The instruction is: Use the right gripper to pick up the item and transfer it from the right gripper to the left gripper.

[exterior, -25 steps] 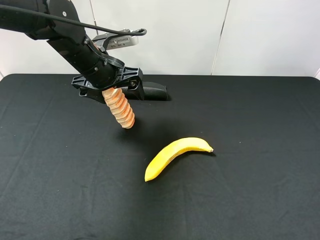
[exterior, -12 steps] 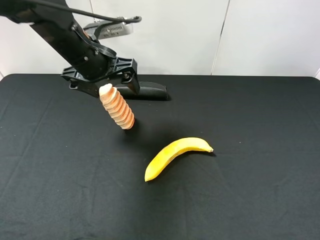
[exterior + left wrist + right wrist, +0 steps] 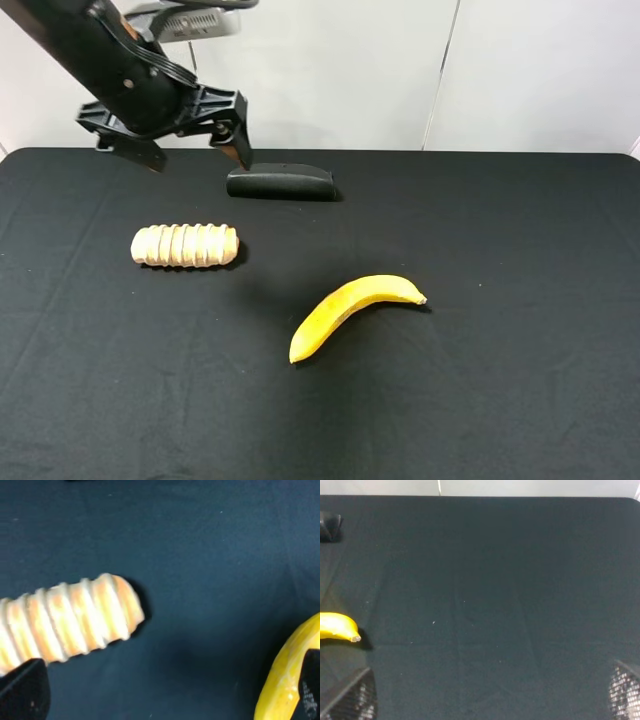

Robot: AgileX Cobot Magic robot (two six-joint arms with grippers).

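Banana (image 3: 352, 312): lies nearest the front edge of the surface (image 3: 500, 400), around its middle; a right hand reaching across for the loaf could knock or grab it instead.
Item (image 3: 185, 245): the ridged loaf lies flat toward the left edge, free of any grip; its rounded shape may roll under a skewed pinch.
Black case (image 3: 280, 182): by the far edge, clear of the loaf.
Left hand (image 3: 172, 138): spread and empty, raised above the far-left corner.
Right hand (image 3: 490, 715): apparently spread, though only finger edges show; nothing between them.

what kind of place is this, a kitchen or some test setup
Most likely a lab test bench, not a kitchen: a plain black cloth-covered table against bare white wall panels, a black two-jawed robot gripper overhead, and only props laid out, a tan ridged bread-like loaf and a yellow banana.
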